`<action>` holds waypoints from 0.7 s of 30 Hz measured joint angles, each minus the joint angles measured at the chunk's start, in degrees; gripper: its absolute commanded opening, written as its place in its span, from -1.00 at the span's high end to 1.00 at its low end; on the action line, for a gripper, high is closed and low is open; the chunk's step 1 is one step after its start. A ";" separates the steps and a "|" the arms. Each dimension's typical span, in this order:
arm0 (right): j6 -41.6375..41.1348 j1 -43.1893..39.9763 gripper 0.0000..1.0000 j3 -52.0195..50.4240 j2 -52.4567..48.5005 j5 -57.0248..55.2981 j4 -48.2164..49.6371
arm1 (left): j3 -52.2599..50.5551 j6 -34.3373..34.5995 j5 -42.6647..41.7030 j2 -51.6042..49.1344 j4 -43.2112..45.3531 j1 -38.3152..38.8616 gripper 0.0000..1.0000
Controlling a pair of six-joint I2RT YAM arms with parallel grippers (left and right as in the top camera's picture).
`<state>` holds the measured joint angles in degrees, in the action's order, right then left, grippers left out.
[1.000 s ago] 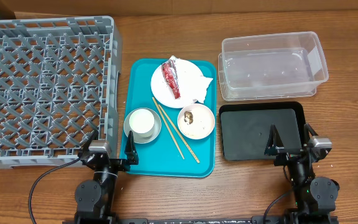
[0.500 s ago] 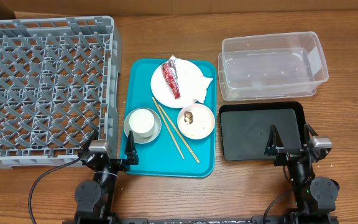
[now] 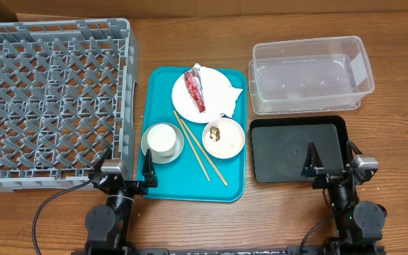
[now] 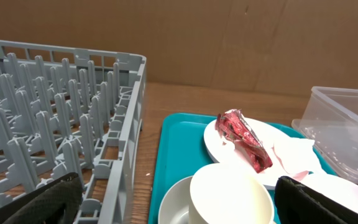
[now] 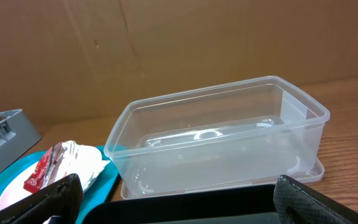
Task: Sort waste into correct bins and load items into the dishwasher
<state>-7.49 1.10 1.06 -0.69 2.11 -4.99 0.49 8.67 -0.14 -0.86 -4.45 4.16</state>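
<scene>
Both tools sit at the near edge of the desk [image 3: 261, 219] with nothing between their fingers: the left tool [image 3: 125, 170] is spread wide, and so is the right tool [image 3: 329, 161]. Judging by how things lie, no sorting has been done yet. Just ahead of the left tool stands the cup [image 3: 161, 138], nested in the grey bowl [image 3: 178, 150] on the teal tray [image 3: 227, 185]. Farther ahead and to its right is the plate [image 3: 217, 83], carrying the wrapper [image 3: 195, 90] and the napkin [image 3: 231, 99]. The chopsticks [image 3: 200, 152] lie slantwise to the right of the cup, and just past them the pink bowl [image 3: 238, 144] holds brown scraps. The rack [image 3: 129, 85] lies close on the left tool's left side, its wall near the outer finger. Directly ahead of the right tool is the black tray [image 3: 289, 152], with the clear tub [image 3: 360, 67] beyond it. Several things could go wrong from here. A reach forward by the left tool may catch the rack wall, since there is little room on that side. Gripping the cup could drag the grey bowl along with it. The thin chopsticks may roll or slip out of a pinch. Tilting the pink bowl too early would scatter the scraps over the teal tray. The wrapper lies against the napkin, so one pinch might lift both and send them to the wrong bin.
</scene>
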 measured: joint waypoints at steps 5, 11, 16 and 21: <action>-1.81 0.00 -1.00 0.00 0.00 1.36 0.24 | 0.00 0.00 0.00 0.00 0.00 0.00 -0.99; -3.85 0.00 -1.00 0.09 -0.11 2.84 -1.57 | 0.85 0.22 0.24 0.00 -2.34 0.00 -1.00; -4.48 0.00 -1.00 3.58 -3.23 3.98 -6.64 | 5.46 0.22 0.42 -0.24 -12.02 0.00 -1.00; -4.55 0.00 -1.00 11.26 -9.68 5.60 -10.64 | 12.57 0.22 0.42 -5.14 -16.76 0.00 -0.99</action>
<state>-12.03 1.10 12.32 -10.37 7.70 -15.64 13.06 8.88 0.27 -6.00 -21.21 4.16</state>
